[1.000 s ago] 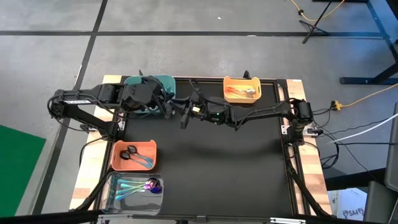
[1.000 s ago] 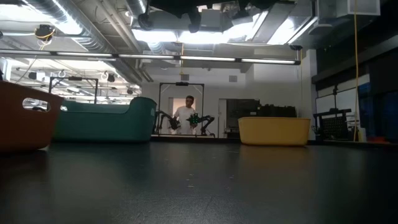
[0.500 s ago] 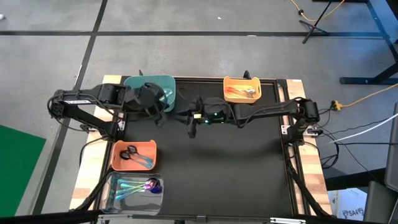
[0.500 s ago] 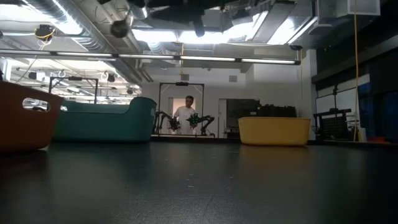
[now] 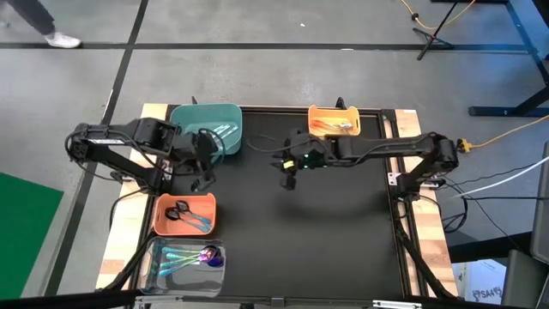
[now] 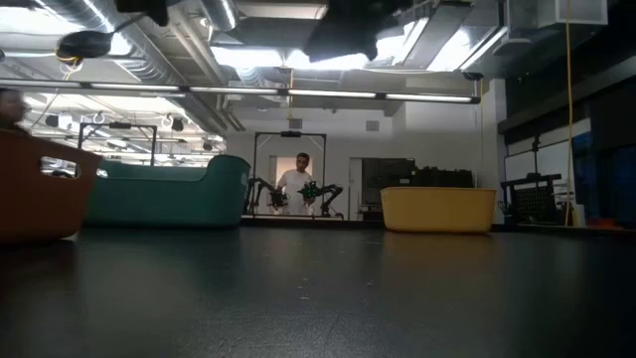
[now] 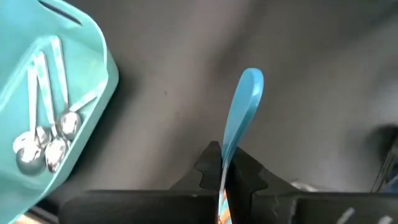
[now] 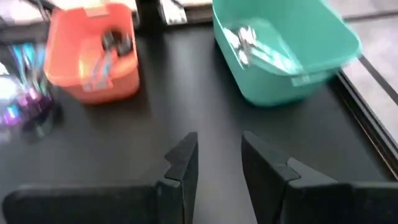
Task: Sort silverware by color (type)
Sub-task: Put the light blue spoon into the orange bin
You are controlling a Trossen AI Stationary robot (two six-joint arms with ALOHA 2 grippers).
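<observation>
- Table: a rectangular top with a matte black mat and pale wood strips along its left and right edges. The centre and near half lie bare; all four bins keep to the far edge and the left side.
- Left arm: dark and jointed, reaching in from the left edge. The left gripper hangs over the mat just beside the teal bin's near corner.
- Right arm: reaching from the right edge across the far half. The right gripper hangs over open mat between the teal and yellow bins, its fingers parted with nothing between them.
- Teal bin: smooth plastic with rounded corners, at the far edge, left of centre. It holds shiny silver spoons with round bowls and thin straight handles.
- Yellow bin: a smooth rectangular tub at the far edge, right of centre, holding orange-copper spoons.
- Orange bin: at the left side, holding spoons with dark bowls and blue handles.
- Clear bin: at the near left corner, touching the orange bin, with iridescent purple-rainbow spoons and teal-blue ones.
- Blue spoon: a slim, glossy handle with a rounded end, clamped between the left gripper's closed fingers above the bare mat, clear of the teal bin's wall.
</observation>
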